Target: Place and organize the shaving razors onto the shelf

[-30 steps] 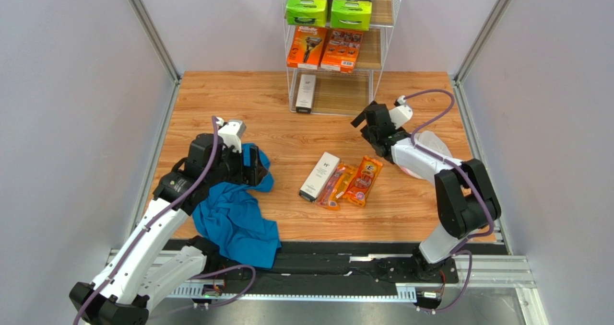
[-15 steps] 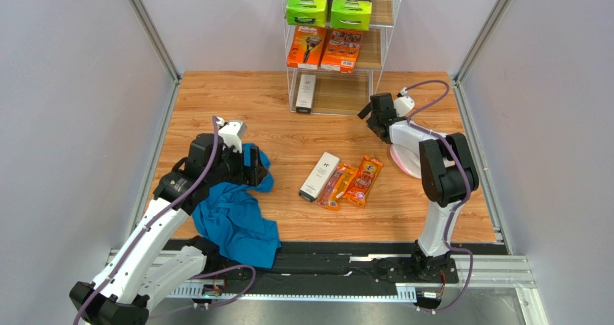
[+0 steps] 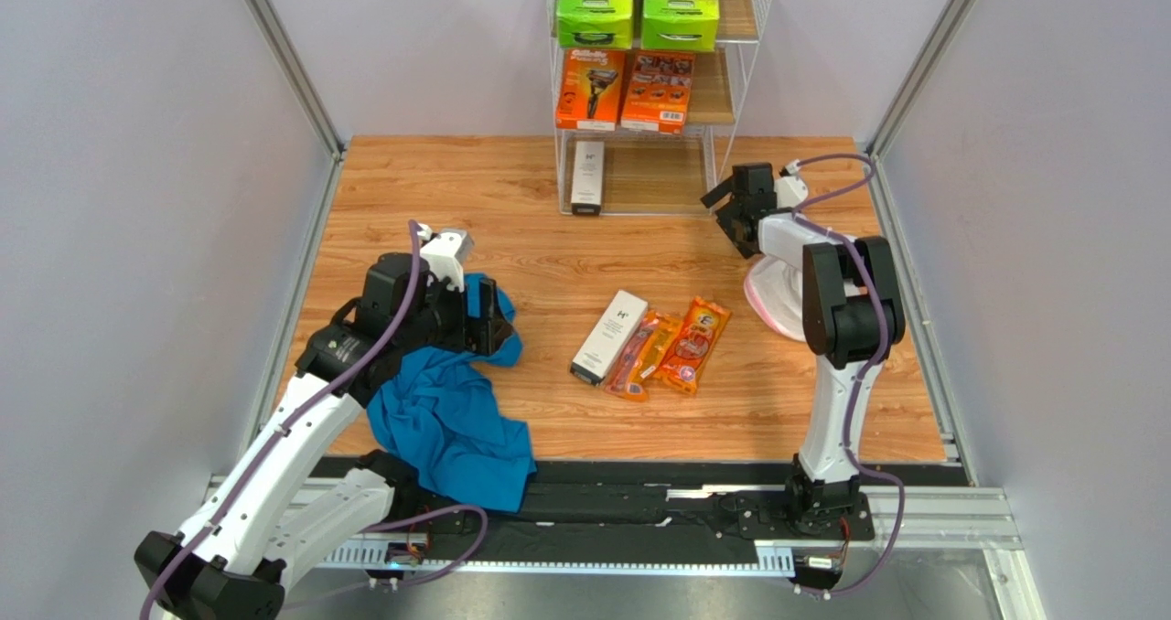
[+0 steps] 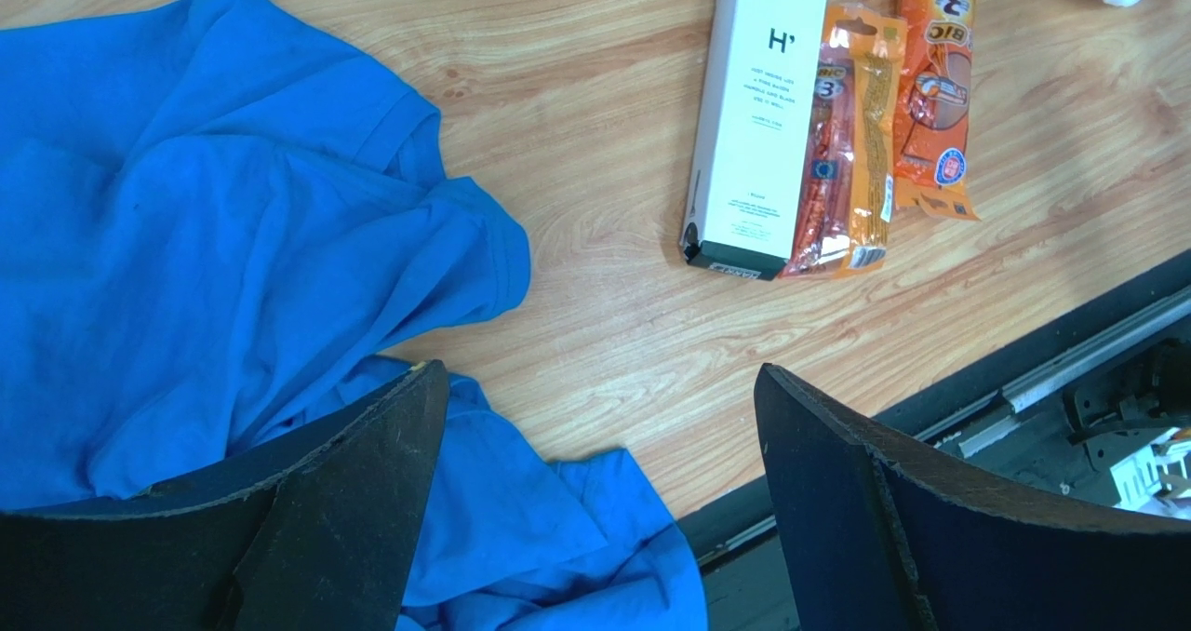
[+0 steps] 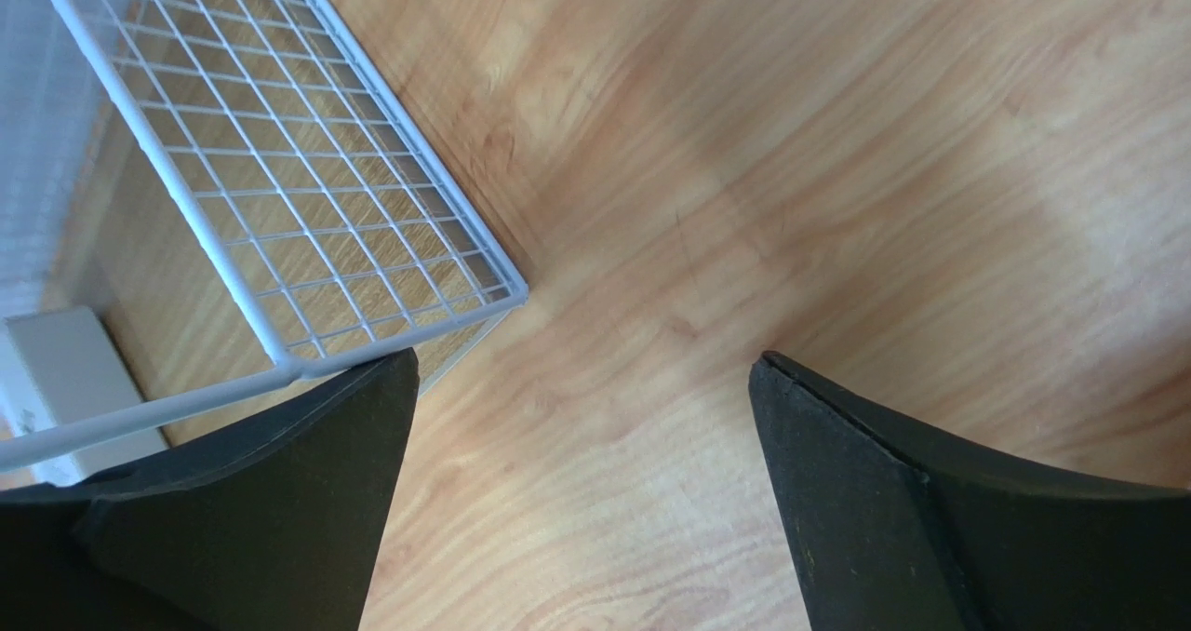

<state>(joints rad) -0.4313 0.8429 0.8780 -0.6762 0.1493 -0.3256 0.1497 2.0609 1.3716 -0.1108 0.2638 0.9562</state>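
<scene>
The shelf [image 3: 744, 47] stands at the table's far edge. It holds two black boxes with lime-green ends [image 3: 595, 18] on top, two orange boxes [image 3: 590, 88] in the middle and a slim white box [image 3: 587, 177] at the bottom. On the table lie a second white box [image 3: 609, 336] [image 4: 755, 115] and two orange blister packs [image 3: 693, 346] [image 4: 934, 94]. My left gripper [image 3: 488, 321] [image 4: 600, 380] hangs open over a blue cloth, left of those packs. My right gripper [image 3: 729, 206] [image 5: 583, 366] is open and empty by the shelf's wire side [image 5: 280, 184].
A crumpled blue cloth [image 3: 447, 414] [image 4: 210, 282] covers the near-left table. A round white pink-rimmed mesh item [image 3: 773, 298] lies under the right arm. Grey walls close in both sides, and a black rail runs along the near edge.
My right gripper has swung back and to the right, ending at the shelf's front right corner. The shelf looks shifted slightly right and back. The left arm has stayed put.
</scene>
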